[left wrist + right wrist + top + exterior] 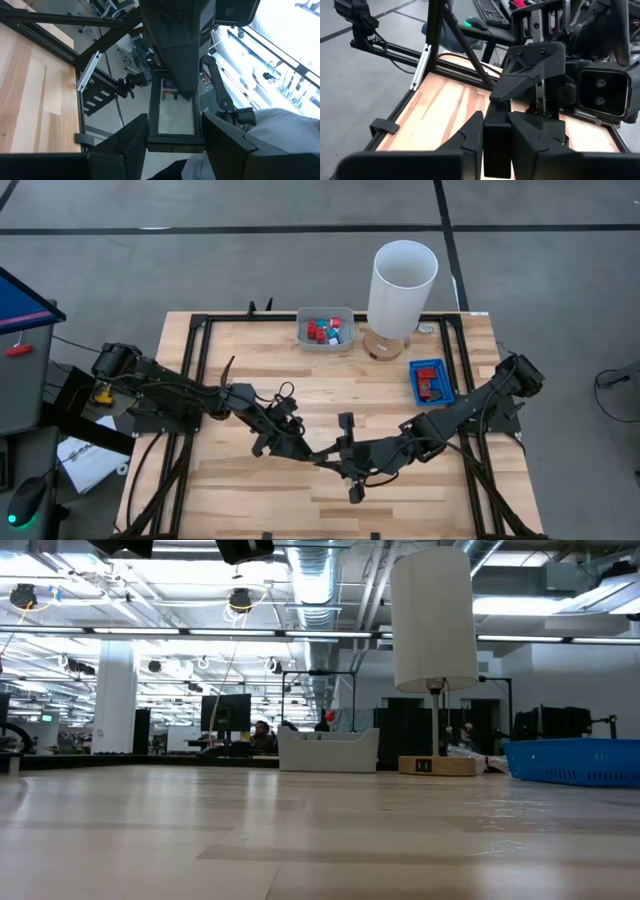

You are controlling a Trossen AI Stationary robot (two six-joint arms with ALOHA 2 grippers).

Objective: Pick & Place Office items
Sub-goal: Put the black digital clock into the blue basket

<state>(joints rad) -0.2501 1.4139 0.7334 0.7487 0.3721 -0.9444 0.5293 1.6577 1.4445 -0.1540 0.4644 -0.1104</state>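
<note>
The black framed rectangle [175,112] is off the table, hanging in the air over the middle of the boards, and both my claws are on it. My left gripper [175,125] has its two fingers closed narrow against the frame's long sides at one end. My right gripper [496,125] pinches the other end edge-on, so from that wrist the piece shows only as a thin dark slab between the pads. The two claws meet nose to nose, which I take for a hand-over: one arm reaches the side the other cannot. Which claw should let go next I cannot tell from here.

That is one piece in the air, held by two claws.

The other office items [322,330] sit in the grey tray [302,340] at the far edge of the table. I make out roughly four red blocks, a couple of blue ones and one white-and-blue piece, though they are too small for a firm count. The blue tray [414,367] lies on my right side and holds at least one red piece and one dark one, so I judge that it is the place to fill.

Between the two trays stands one tall white cylinder [403,285] on a wooden base, well apart from my claws.
</note>
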